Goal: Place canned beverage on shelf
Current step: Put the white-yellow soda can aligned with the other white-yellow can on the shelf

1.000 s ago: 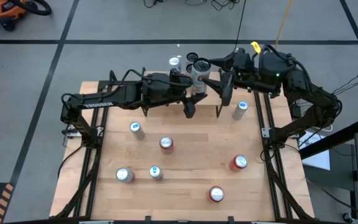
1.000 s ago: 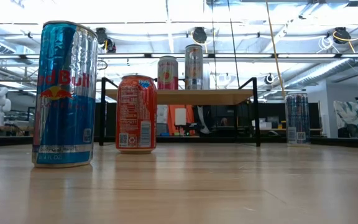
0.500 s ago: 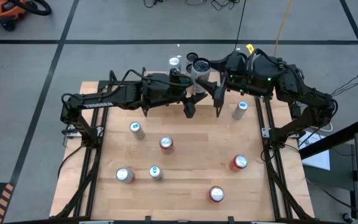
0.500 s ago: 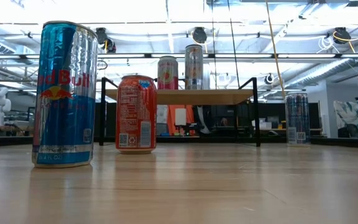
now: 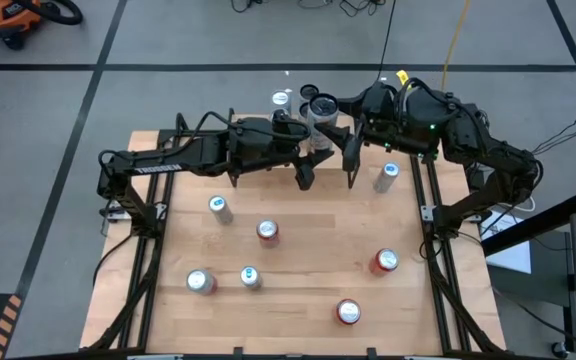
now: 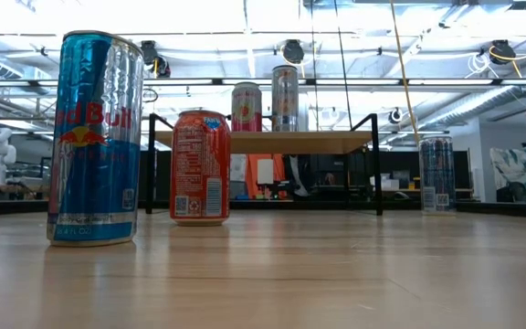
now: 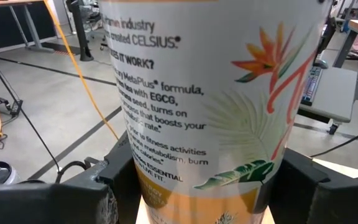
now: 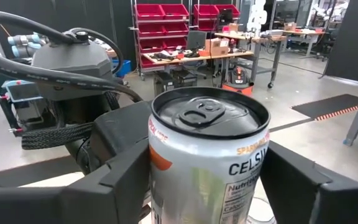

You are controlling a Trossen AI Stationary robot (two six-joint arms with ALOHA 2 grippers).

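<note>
A white Celsius can hangs upright in the air above the far middle of the table. My left gripper, reaching in from the left, is shut on it. My right gripper comes from the right and is shut on the same can, whose top shows. The shelf stands on its black legs at the table's far side. A pink can and a tall silver can stand on it. The held can and both grippers are above the low view's edge. My left gripper pinches the lower part of the can's side wall between its two fingers, coming level from the table's left. The can stands upright in the hold, lifted clear. My right gripper has its two fingers against opposite sides of the can's upper wall, just below the rim. It comes level from the table's right, opposite the left gripper.
Several cans stand on the table: a silver one, a red one, another red one and one by the right rail. Close to the low camera stand a blue can and an orange can.
My right gripper has edged toward the table's left, up to the Celsius can, and has shut its fingers onto it. The can stays upright and in place.
</note>
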